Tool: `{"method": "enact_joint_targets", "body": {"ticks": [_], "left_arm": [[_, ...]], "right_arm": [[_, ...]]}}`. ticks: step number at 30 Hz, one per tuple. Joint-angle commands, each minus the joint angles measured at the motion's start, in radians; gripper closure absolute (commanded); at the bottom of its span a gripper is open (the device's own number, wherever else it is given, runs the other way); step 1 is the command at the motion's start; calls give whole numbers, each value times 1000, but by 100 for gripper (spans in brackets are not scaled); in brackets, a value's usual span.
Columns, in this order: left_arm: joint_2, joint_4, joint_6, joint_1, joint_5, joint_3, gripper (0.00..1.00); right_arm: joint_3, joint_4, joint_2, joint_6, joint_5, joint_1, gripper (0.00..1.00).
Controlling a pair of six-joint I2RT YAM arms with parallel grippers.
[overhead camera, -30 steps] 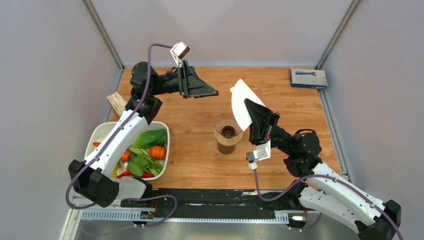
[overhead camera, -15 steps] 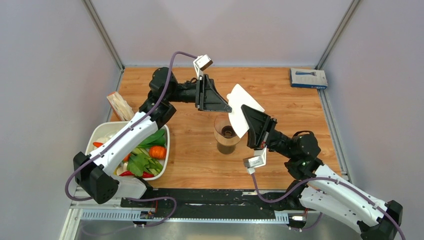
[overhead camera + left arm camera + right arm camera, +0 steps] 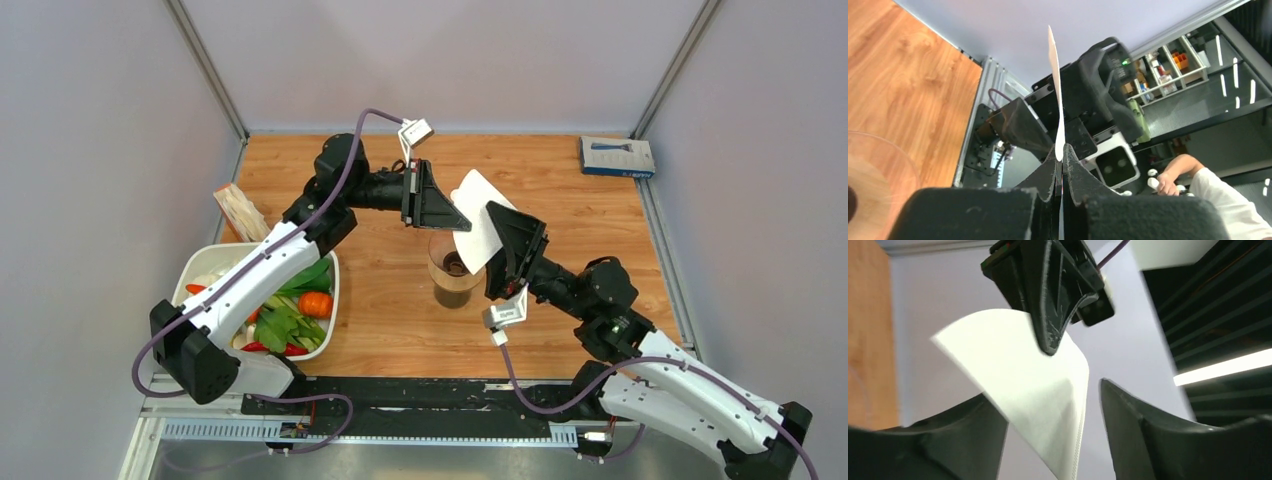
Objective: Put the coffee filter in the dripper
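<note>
The white coffee filter (image 3: 478, 222) hangs upright just above the dripper (image 3: 455, 270), a clear cone on a tan base at the table's middle. My left gripper (image 3: 463, 226) reaches in from the left and is shut on the filter's edge. In the left wrist view the filter (image 3: 1055, 75) shows edge-on, pinched between the closed tips of the left gripper (image 3: 1062, 153), with the dripper's rim (image 3: 878, 170) low on the left. My right gripper (image 3: 1048, 392) stands open around the filter (image 3: 1033, 385), its fingers apart from the paper. The right gripper (image 3: 497, 245) sits right of the dripper.
A white bowl (image 3: 200, 262) full of vegetables stands at the left front. A tan packet (image 3: 233, 208) lies beside it. A blue box (image 3: 617, 157) rests at the back right corner. Grey walls close in both sides.
My left arm swung right to the filter and shut on its edge. My right gripper, which held the filter, has opened beside the dripper.
</note>
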Motion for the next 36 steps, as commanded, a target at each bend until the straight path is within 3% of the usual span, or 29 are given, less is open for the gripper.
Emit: {"method": "enact_joint_targets", "body": {"ticks": [1,2,6,7,11,15,25,28,33,35,36], "left_arm": [[-19,-191,276,38,2,84,100],[-21,-228,327,57,8,110,100],[-29,-516,714,100,99,188,100],[-34,-569,857,101,119,203,100],[-35,-795,1159,103,113,276,100],[-24,-872,1246,98,112,327,100],[-22,-966,1403,-5,117,356,100],[-16,-980,1423,-10,100,372,100],[-23,-977,1399,-10,91,386,99],[-33,-982,1382,-10,77,386,87],[-36,-990,1381,-10,62,391,76]], "right_arm": [[215,-376,-13,383,199,7,20],[264,-482,-5,480,244,6,13],[416,-845,12,795,252,5,2],[449,-910,12,866,219,5,0],[584,-1027,46,1138,70,4,2],[706,-1031,147,1295,-32,5,10],[820,-990,317,1418,-148,4,32],[831,-987,332,1419,-183,4,46],[796,-986,312,1398,-198,4,97],[783,-985,303,1394,-199,5,100],[785,-985,303,1396,-205,4,100]]}}
